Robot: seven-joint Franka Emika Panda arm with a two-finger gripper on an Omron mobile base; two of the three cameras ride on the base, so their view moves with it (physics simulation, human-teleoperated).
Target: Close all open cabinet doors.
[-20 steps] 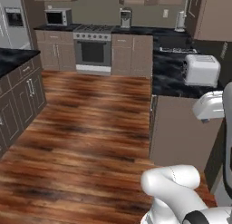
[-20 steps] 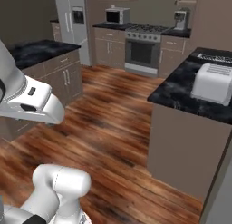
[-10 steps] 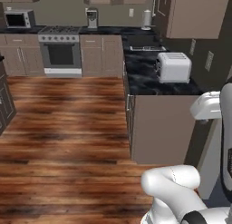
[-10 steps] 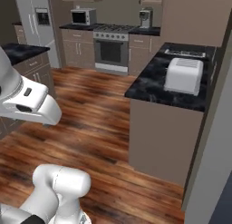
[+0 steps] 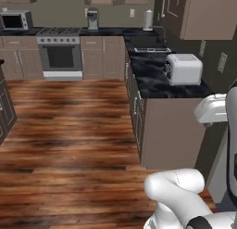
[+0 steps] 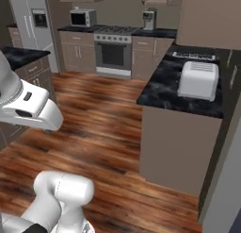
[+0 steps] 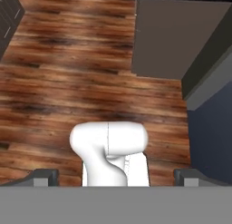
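The fingers (image 7: 45, 177) point down at the wood floor (image 7: 68, 82) with tips far apart, gripping nothing, while an open cabinet door (image 5: 210, 15) hangs above the dark bench (image 5: 162, 77) carrying a white toaster (image 5: 184, 68); no writing is readable.

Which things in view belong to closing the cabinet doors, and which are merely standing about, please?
For the job: taupe-brown wooden wall-cabinet doors with silver bar handles.
Just standing about: white boxy toaster; silver-fronted oven range; dark-glass microwave; dark coffee machine.
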